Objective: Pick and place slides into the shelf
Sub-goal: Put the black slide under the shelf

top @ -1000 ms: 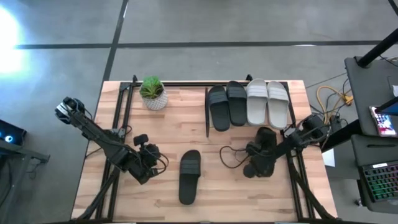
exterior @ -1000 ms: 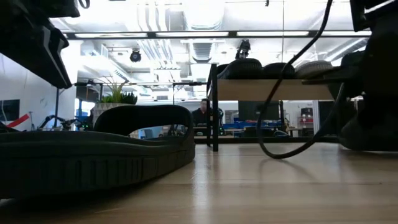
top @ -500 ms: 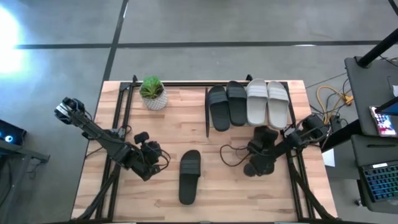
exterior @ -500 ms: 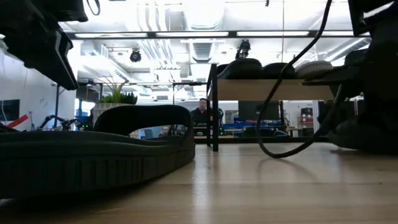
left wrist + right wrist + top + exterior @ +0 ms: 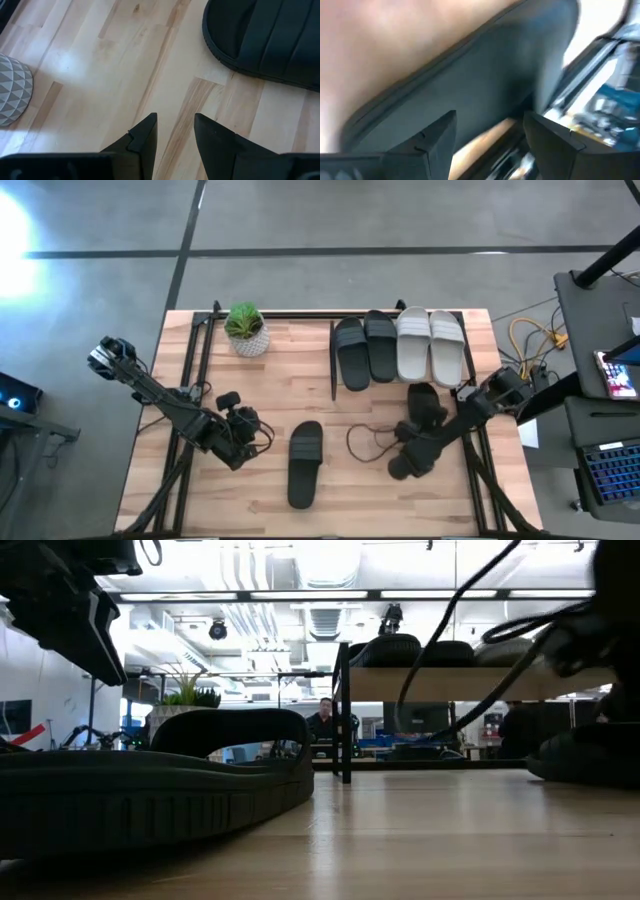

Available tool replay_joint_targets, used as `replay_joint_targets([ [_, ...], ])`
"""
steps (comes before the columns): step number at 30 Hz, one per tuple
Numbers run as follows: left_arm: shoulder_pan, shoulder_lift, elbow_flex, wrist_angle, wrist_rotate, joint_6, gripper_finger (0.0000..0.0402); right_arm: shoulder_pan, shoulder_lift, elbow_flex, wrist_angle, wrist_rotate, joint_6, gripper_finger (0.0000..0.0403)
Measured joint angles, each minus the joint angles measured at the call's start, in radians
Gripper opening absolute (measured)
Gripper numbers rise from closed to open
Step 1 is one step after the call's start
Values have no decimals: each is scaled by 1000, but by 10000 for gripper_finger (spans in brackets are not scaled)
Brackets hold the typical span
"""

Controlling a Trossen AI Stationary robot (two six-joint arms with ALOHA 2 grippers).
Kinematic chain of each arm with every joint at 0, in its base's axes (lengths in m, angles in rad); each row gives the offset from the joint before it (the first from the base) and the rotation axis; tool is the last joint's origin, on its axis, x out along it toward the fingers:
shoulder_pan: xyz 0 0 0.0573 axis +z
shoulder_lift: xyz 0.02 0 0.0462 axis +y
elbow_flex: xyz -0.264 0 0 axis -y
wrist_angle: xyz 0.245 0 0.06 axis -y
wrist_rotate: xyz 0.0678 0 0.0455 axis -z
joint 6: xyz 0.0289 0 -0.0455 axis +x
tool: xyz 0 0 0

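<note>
The shelf (image 5: 334,360) stands at the table's far right. Two black slides (image 5: 365,350) and two light grey slides (image 5: 430,345) lie side by side on its board. A third black slide (image 5: 305,463) lies flat on the table's middle, toward the near edge. It fills the left of the low view (image 5: 150,785). Another black slide (image 5: 425,402) lies on the table just in front of the shelf. My right gripper (image 5: 400,464) is open, nearer than that slide. A dark slide surface (image 5: 485,80) shows blurred beyond its fingers. My left gripper (image 5: 172,132) is open and empty over bare wood, left of the middle slide.
A small potted plant (image 5: 246,330) in a white patterned pot stands at the far left of the table. A loose black cable (image 5: 365,435) loops on the wood between the middle slide and my right arm. Bare wood lies along the near edge.
My right gripper has drawn back from the black slide in front of the shelf, toward the table's near edge and a little left. Only that slide's far part now shows uncovered on the table. My left gripper has shifted slightly toward the far side.
</note>
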Motion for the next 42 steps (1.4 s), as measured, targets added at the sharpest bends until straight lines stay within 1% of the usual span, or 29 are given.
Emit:
replay_joint_targets([
  [2, 0, 0, 0, 0, 0, 0, 115, 38, 0, 41, -4, -88, 20, 222],
  [3, 0, 0, 0, 0, 0, 0, 115, 57, 0, 68, -16, -126, 57, 222],
  [5, 0, 0, 0, 0, 0, 2, 115, 90, 0, 132, -41, -209, 177, 221],
  [7, 0, 0, 0, 0, 1, 3, 115, 114, -1, 207, -27, -295, 320, 221],
  [9, 0, 0, 0, 0, 2, 7, 115, 133, -1, 287, 48, -336, 476, 221],
  [11, 0, 0, 0, 0, 10, 31, 115, 146, -1, 359, 172, -321, 606, 221],
  [13, 0, 0, 0, 0, 18, 65, 115, 151, -1, 413, 311, -259, 712, 221],
  [17, 0, 0, 0, -1, 23, 104, 115, 150, -2, 457, 603, -60, 869, 221],
  [19, 0, 0, -2, -1, 29, 102, 115, 149, -2, 457, 682, 53, 988, 221],
  [21, 0, 0, -3, -2, 44, 101, 115, 150, 9, 453, 703, 167, 1152, 221],
  [22, 0, 0, -3, -1, 54, 100, 115, 150, 19, 451, 710, 206, 1189, 221],
  [24, 0, 0, -4, -3, 65, 97, 115, 147, 47, 451, 777, 229, 1205, 221],
  [26, -2, 0, -4, -11, 66, 78, 115, 140, 84, 460, 880, 294, 1208, 221],
  [28, -3, 0, -4, -19, 83, 73, 115, 138, 137, 481, 1011, 401, 1173, 221],
  [30, -3, 0, -4, -26, 99, 62, 115, 138, 191, 520, 1104, 524, 1081, 221],
  [31, -3, 0, -4, -30, 103, 48, 115, 137, 213, 549, 1132, 567, 1035, 221],
  [32, -4, 0, -4, -30, 106, 40, 115, 137, 233, 580, 1130, 600, 1009, 221],
  [33, -4, 0, -4, -29, 108, 28, 115, 136, 250, 614, 1107, 625, 1019, 221],
  [36, -9, -4, -4, -29, 113, 22, 115, 130, 320, 726, 963, 674, 1218, 221],
  [38, -11, -9, -4, -30, 113, 22, 115, 115, 378, 797, 912, 669, 1225, 221],
  [42, -21, -22, -4, -33, 114, 25, 115, 77, 508, 968, 918, 675, 1215, 221],
])
